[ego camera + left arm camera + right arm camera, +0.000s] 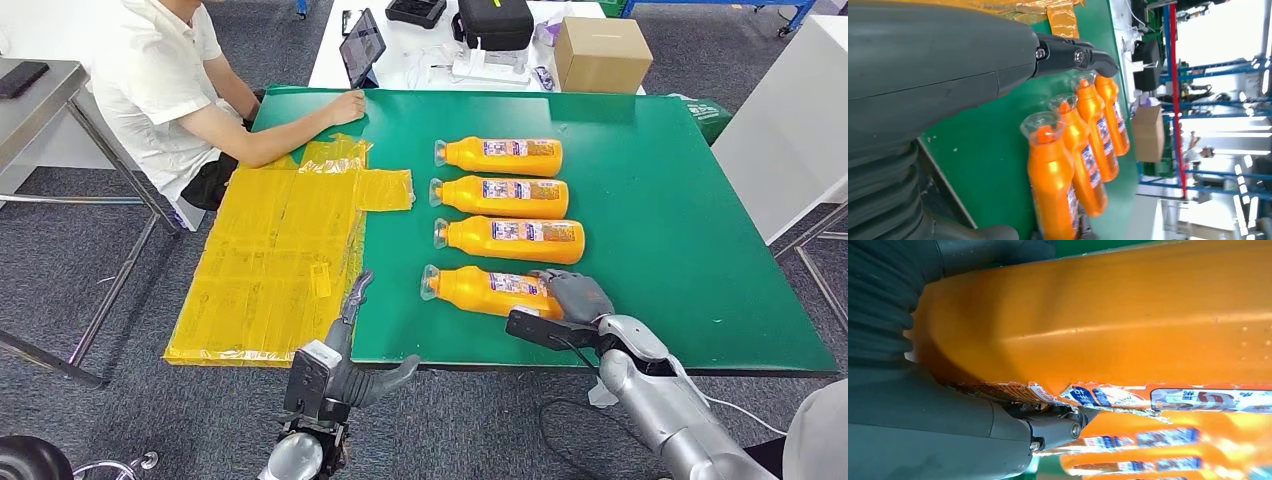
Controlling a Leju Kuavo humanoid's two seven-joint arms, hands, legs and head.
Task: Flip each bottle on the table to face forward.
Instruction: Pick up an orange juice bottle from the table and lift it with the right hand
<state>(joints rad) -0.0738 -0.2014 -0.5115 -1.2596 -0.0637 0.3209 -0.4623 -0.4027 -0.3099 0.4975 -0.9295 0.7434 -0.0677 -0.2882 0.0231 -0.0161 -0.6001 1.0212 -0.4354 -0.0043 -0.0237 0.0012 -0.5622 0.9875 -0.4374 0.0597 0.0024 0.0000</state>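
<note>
Several orange bottles lie in a column on the green table (650, 240), clear caps pointing left, labels up. The nearest bottle (490, 290) (1108, 315) has its base end under my right hand (572, 295), whose fingers wrap around it; its torn label edge shows by my index finger. The bottle beyond it (512, 239) and two further ones (503, 196) (500, 155) lie untouched. My left hand (345, 345) is raised at the table's front edge, fingers apart, holding nothing. From the left wrist the row of bottles (1053, 180) lies beyond my fingers (1073, 55).
Yellow plastic sheets (280, 250) cover the table's left part. A person in a white shirt (170, 70) sits at the far left corner with a hand (345, 105) on the table. A cardboard box (600, 55) and tablet (362, 45) stand on the white table behind.
</note>
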